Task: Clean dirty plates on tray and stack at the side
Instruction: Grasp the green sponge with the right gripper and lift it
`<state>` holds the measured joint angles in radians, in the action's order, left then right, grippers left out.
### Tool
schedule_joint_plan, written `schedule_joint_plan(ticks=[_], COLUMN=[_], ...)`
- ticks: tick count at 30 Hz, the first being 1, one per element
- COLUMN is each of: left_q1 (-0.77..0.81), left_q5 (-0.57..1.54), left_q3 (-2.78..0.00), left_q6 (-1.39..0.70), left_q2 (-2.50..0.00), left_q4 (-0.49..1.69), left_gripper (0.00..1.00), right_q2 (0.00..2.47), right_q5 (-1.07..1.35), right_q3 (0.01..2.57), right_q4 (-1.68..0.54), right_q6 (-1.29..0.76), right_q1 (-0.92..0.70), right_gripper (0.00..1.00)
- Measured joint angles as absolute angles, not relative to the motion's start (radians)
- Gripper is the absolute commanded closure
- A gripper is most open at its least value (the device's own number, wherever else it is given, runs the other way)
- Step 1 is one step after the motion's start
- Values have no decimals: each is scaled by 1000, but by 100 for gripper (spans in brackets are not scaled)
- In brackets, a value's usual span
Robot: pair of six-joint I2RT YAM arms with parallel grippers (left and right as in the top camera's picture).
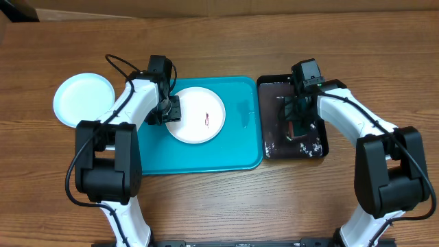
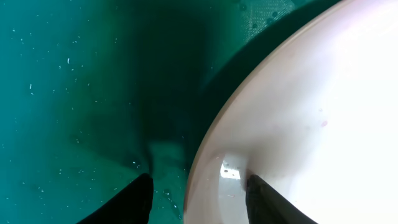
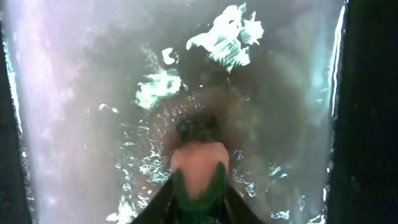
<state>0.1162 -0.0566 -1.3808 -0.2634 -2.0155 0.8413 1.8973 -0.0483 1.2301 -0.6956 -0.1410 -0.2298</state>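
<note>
round white plastic plate [image 1: 195, 103] on the turquoise plastic tray [image 1: 206, 156], one red-brown smear [image 1: 206, 118]; left gripper [image 1: 171, 110] half open astride its rim, right gripper [image 3: 199, 208] pinching a pinkish pad [image 3: 199, 163].

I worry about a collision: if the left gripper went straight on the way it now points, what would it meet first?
Most likely the rim of the white plate: the left gripper is open astride it. Its outer finger would then reach the turquoise tray. Depth is unclear.

The tray [image 1: 240, 140] floor lies bare between white plate [image 1: 192, 127] and black tray [image 1: 273, 148].
</note>
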Motion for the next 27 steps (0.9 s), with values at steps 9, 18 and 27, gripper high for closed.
schedule_joint_plan(ticks=[9,18,27], left_q1=[116,116,116], left_q5=[-57,-57,-57], left_q3=[-1381,-1381,-1381], left_q6=[-267,-271,-284], left_q2=[-2016,-2016,-2016], left_q4=[849,848,808], left_gripper=[46,51,80], right_q2=[1897,1897,1897], right_q5=[-48,-48,-48], right_q3=[1230,1230,1230], right_q4=[-776,-816,-812], right_q6=[-127,-125,-134], right_q1=[-229,-229,-229], right_gripper=[53,94,96])
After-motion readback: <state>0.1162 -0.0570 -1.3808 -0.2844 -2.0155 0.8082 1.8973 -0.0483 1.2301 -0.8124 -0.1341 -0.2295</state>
